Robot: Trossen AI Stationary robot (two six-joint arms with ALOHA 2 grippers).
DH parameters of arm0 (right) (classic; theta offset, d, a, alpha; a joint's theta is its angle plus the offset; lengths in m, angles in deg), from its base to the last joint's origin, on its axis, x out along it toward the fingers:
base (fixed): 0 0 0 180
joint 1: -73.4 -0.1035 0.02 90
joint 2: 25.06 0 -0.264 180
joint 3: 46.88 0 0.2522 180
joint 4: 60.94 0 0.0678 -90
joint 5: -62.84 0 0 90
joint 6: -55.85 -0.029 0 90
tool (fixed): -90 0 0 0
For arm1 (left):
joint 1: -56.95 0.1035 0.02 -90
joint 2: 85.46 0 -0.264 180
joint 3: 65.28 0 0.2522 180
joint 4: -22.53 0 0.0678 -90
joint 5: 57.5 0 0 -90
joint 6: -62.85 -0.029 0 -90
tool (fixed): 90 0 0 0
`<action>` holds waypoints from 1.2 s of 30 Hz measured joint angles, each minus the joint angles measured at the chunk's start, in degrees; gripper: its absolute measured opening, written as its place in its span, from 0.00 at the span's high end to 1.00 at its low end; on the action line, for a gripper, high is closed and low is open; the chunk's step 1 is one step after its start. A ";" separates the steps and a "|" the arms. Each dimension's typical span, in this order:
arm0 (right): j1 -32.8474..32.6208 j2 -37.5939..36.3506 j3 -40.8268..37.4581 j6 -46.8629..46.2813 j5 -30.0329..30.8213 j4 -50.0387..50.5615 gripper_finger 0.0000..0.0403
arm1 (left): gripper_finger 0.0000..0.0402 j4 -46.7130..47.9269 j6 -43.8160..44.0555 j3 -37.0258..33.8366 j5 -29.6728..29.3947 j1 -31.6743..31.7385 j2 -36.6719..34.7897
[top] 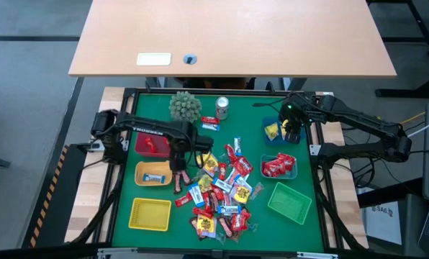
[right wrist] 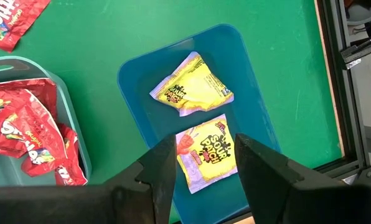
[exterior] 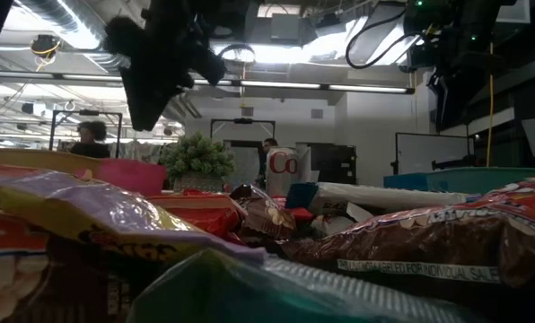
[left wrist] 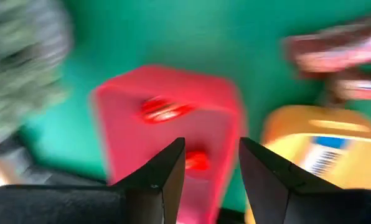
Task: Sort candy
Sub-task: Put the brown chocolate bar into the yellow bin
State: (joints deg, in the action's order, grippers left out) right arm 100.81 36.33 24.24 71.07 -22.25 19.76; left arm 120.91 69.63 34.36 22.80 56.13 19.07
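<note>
Near the front of the green mat lies the candy pile, loose between the baskets. The left gripper hangs over the red basket, fingers parted with nothing between them. Farther back, the right gripper hovers empty and parted above the blue basket holding two yellow packets.

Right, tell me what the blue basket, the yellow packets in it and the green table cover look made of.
Blue rectangular basket: looks like moulded plastic, with smooth walls, rounded corners and a soft sheen.
Yellow candy packets: thin glossy film, probably plastic, crinkled and printed.
Green table cover: matte and even with no glare, so perhaps felt or a mat; I cannot tell which.
The right gripper hangs over the basket, fingers open.
</note>
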 joint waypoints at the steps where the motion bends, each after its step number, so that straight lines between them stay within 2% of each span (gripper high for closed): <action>1: -0.01 -0.01 0.00 0.00 0.00 0.00 0.60 | 0.66 -1.09 -1.53 0.00 2.37 -0.24 0.00; 4: -0.01 -0.01 -0.02 0.00 0.00 0.00 0.60 | 0.66 -4.16 -5.69 0.00 7.04 -0.94 0.00; 6: -0.01 -0.01 0.00 0.01 0.00 0.00 0.60 | 0.66 -6.43 -7.18 0.00 8.07 -1.31 0.00; 11: -0.01 -0.01 -0.02 0.01 0.00 0.00 0.60 | 0.66 -11.43 -10.29 0.00 7.94 -1.66 0.00; 23: -0.01 -0.01 0.00 0.02 0.00 -0.56 0.60 | 0.66 -21.91 -10.40 0.00 7.46 -1.60 0.00; 30: -0.01 0.00 0.00 0.51 0.00 -1.97 0.60 | 0.66 -22.74 -10.70 0.00 9.43 -1.92 0.00; 36: -0.01 -0.01 0.00 1.33 0.00 -2.60 0.60 | 0.66 -22.64 -20.49 0.00 13.93 -4.69 0.00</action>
State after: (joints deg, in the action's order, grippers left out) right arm 100.80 36.33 24.24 72.41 -22.25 17.15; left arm 98.28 49.13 34.36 36.73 51.44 19.07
